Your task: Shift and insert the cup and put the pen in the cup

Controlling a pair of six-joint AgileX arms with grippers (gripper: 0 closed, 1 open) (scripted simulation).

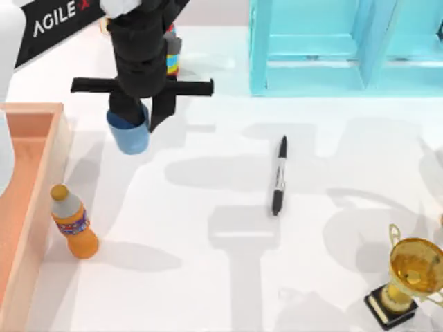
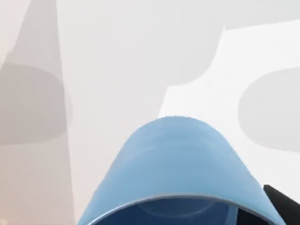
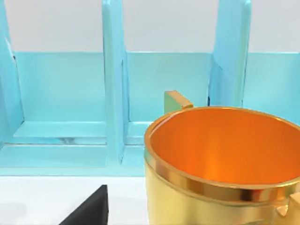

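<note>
Left arm: the left gripper (image 1: 138,114) hangs over the upper left of the table, its fingers straddling the cup (image 1: 130,131); from above one dark finger (image 1: 163,105) runs down the cup's right side.

Grip: the fingers look closed narrowly on the cup's rim or wall. In the left wrist view the cup (image 2: 180,173) sits right under the camera, mouth toward it, with a dark fingertip (image 2: 281,199) just beside its edge. I judge it held, though actual contact on the far side is hidden.

Cup: upright, open end up, near the orange tray (image 1: 31,180) and well apart from the pen (image 1: 278,176). Whether it is lifted or on the table I cannot tell.

Pen: lies flat near the table's middle, nearly lengthwise to the view, untouched.

Right arm: parked at the lower right; its wrist view looks past the gold trophy (image 3: 225,168) toward the blue shelf (image 3: 112,93). I cannot tell how its fingers stand.

Other things: an orange bottle (image 1: 73,223) stands by the tray; the trophy (image 1: 408,280) stands at the lower right corner.

Step in hand: moving the cup, as I read it.

Doing it well: keep the cup vertical so it does not twist in the pinch, carry it clear of the bottle, and set it down flat near the pen, mouth open, before letting go.

Risk: a thin rim grip may let the cup swing or tip on release.
</note>
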